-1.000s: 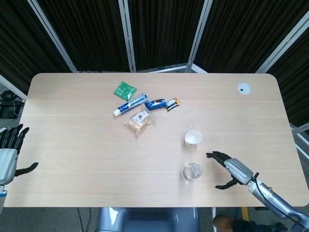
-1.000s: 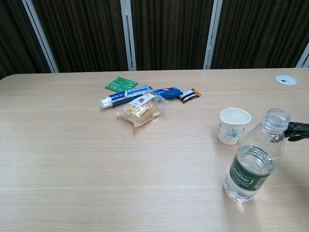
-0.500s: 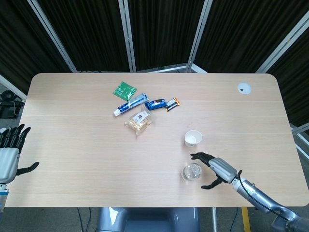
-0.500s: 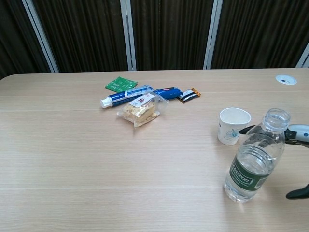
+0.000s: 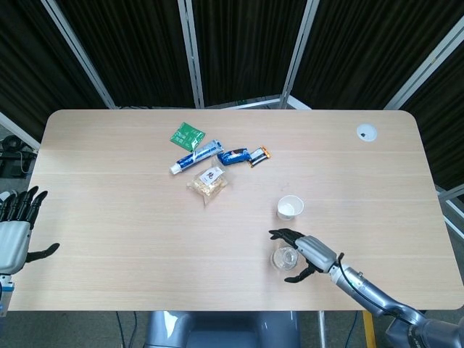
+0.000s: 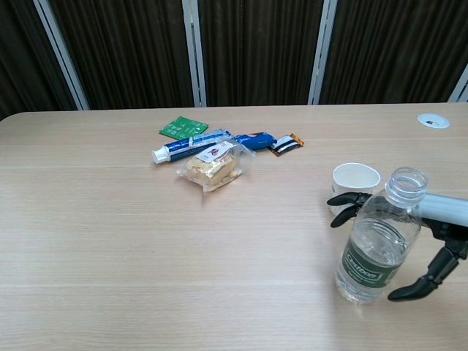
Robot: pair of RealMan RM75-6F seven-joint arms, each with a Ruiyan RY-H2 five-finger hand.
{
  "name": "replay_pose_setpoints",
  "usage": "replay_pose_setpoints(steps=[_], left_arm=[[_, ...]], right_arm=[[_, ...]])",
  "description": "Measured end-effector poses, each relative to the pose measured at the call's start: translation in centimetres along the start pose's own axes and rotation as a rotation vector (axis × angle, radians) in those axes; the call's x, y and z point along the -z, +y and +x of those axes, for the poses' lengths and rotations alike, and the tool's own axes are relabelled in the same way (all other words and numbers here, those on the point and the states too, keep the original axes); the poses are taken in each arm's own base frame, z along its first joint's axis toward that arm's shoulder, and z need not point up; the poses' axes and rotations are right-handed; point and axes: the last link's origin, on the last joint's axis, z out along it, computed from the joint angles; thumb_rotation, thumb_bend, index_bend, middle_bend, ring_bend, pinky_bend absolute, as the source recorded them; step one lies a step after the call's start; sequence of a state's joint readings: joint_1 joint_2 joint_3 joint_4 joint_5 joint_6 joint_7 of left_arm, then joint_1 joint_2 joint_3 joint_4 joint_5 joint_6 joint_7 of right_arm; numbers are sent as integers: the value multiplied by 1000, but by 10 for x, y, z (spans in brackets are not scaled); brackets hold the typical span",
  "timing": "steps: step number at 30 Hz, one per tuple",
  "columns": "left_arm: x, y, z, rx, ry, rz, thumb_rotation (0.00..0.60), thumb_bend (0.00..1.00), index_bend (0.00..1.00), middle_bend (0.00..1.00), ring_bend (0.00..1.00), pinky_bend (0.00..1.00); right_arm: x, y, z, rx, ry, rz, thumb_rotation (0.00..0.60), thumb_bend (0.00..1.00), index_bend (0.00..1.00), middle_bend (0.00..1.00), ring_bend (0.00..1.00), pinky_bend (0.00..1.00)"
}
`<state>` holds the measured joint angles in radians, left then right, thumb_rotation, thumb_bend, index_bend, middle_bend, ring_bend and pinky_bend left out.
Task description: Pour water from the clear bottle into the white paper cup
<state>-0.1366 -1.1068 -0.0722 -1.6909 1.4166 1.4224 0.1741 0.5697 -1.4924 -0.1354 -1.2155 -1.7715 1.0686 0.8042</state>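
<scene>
The big wooden table [image 5: 109,217] fills most of the room in front of me. On its far side lies a little pile of stuff: a toothpaste tube [image 5: 196,157], a bag of snacks [image 5: 209,183], a green packet [image 5: 188,135] and a blue wrapper [image 5: 234,155]. None of it is near the job.

The clear bottle [image 6: 375,243] stands close to the near edge, on the robot's right side. Its cap is off and it has water in the bottom part. It looks tipped a little, though I can't be sure. The white paper cup [image 6: 355,178] stands upright just behind it, very close.

The right hand [image 5: 306,253] is at the bottle. Its fingers [image 6: 345,199] are apart and curl around the far side of the bottle, and its thumb [image 6: 424,281] hangs on the near side. I can't tell if they touch the bottle. It is not held tight.

The left hand [image 5: 16,229] is far away at the table's other edge, fingers spread, holding nothing.

Here is what could go wrong, I think. The bottle is open, so a bump from the fingers could knock it over and spill water. The fingers reach between bottle and cup, so they could push the light cup away too.
</scene>
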Motion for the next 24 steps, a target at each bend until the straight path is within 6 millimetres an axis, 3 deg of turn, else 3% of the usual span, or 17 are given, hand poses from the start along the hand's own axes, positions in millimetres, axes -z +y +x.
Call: replay_pose_setpoints(steps=[10,17,19,24], left_arm=[[-2,-4,1,10,0,11,600,0,0,0,0,0],[-3,-5,2,17,-1,12,600,0,0,0,0,0],[-4,-5,3,18,-1,12,600,0,0,0,0,0],[-4,-5,2,16,-2,12,600,0,0,0,0,0]], right_arm=[[-15,-5,-5,-42,15,-18,600,0,83,192,95,136],[-21,-4,-7,-120,38,-44,600,0,239,350,263,220],[-22,-4,-8,-130,46,-41,600,23,277,395,325,283],[-23,-6,-9,-155,65,-29,600,212,368,511,468,429]])
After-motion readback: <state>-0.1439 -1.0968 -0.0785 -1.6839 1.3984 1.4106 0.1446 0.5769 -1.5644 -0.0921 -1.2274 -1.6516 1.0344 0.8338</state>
